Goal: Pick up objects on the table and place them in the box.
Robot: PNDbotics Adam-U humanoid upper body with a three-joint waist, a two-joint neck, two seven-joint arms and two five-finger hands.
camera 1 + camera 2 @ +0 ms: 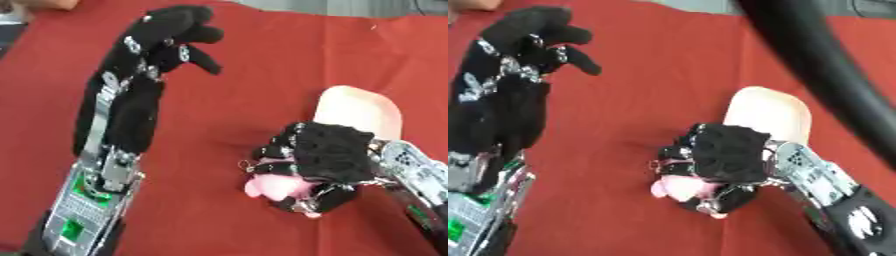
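Observation:
My right hand (328, 155) lies knuckles-up on the red cloth, its fingers curled round a small pink object (273, 186) that shows below them. Just behind that hand lies a pale cream, rounded oblong object (360, 111), partly covered by the hand. My left hand (171, 37) is raised at the upper left, away from both objects, with its fingers loosely bent and nothing in it. No box shows in either view.
A red cloth (262, 70) covers the table. A thick black cable or tube (824, 65) crosses the upper right of the right eye view. A grey floor strip shows past the cloth's far edge.

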